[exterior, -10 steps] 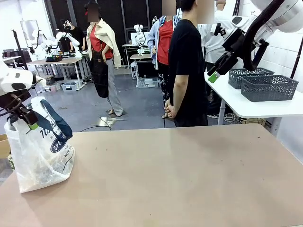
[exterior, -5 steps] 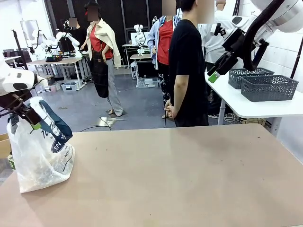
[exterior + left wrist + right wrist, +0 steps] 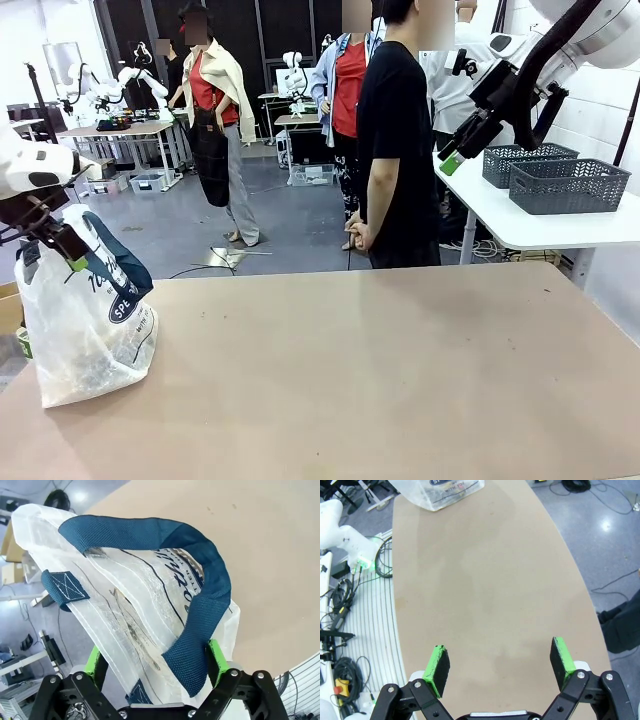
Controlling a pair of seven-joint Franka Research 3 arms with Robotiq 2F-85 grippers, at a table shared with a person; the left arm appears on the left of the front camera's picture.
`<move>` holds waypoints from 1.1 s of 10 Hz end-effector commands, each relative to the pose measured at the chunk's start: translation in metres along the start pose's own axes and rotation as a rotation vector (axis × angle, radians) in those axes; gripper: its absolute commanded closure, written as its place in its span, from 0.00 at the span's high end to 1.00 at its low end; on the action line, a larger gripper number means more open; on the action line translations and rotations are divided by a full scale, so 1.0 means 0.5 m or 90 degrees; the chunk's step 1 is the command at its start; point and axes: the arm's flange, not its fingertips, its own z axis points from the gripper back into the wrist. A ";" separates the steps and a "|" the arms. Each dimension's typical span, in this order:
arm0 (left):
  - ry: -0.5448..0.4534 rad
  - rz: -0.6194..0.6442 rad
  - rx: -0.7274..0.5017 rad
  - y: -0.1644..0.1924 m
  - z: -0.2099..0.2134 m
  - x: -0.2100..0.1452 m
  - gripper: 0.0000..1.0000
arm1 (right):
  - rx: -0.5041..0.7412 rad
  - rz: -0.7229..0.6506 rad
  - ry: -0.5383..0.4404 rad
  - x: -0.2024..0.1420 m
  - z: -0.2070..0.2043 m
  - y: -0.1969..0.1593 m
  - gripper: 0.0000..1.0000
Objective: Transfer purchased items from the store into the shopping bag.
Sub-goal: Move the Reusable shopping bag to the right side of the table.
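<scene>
While slumped upright at the near left corner of the tabletop (image 3: 400, 370), shopping bag (image 3: 85, 320): whitish see-through film, navy strap handles, round navy logo facing front. Bulges low down with dim shapes inside, too blurred by the film to name.

Left pincer (image 3: 50, 250) at the bag's top edge. In the left wrist view, left pincer (image 3: 155, 660) spread wide, green pads on either side of the bag mouth and of one navy strap handle (image 3: 200, 605); straddling rather than pinching, nothing clamped. Right pincer (image 3: 500, 662) also spread wide and empty, raised high over bare tabletop; seen from the front, right pincer (image 3: 450, 160) up at the far right, near a white side table carrying two grey lattice baskets (image 3: 570, 185).

Person in a black top (image 3: 395, 150) standing at the far side, hands behind the back.

Handling, as a judgement: thin film likely soft, slippery and quick to crumple or tear, so poor for gripping. Woven strap looks stiff, rough and strong, the best place to take hold, near the top of its loop. Load probably light, yet apt to swing and shift if lifted by one strap alone. Mouth likely to fall shut without support.
</scene>
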 end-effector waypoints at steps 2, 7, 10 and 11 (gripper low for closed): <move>0.003 -0.007 -0.002 0.001 -0.006 -0.001 1.00 | 0.004 0.005 0.014 0.000 0.004 0.000 1.00; -0.026 -0.083 -0.048 -0.007 0.058 0.031 1.00 | 0.004 0.005 0.014 0.000 0.004 0.000 1.00; -0.123 -0.254 -0.162 -0.027 0.119 0.103 1.00 | 0.004 0.005 0.014 0.000 0.004 0.000 1.00; -0.167 -0.317 -0.201 -0.033 0.124 0.124 1.00 | 0.004 0.005 0.014 0.000 0.004 0.000 1.00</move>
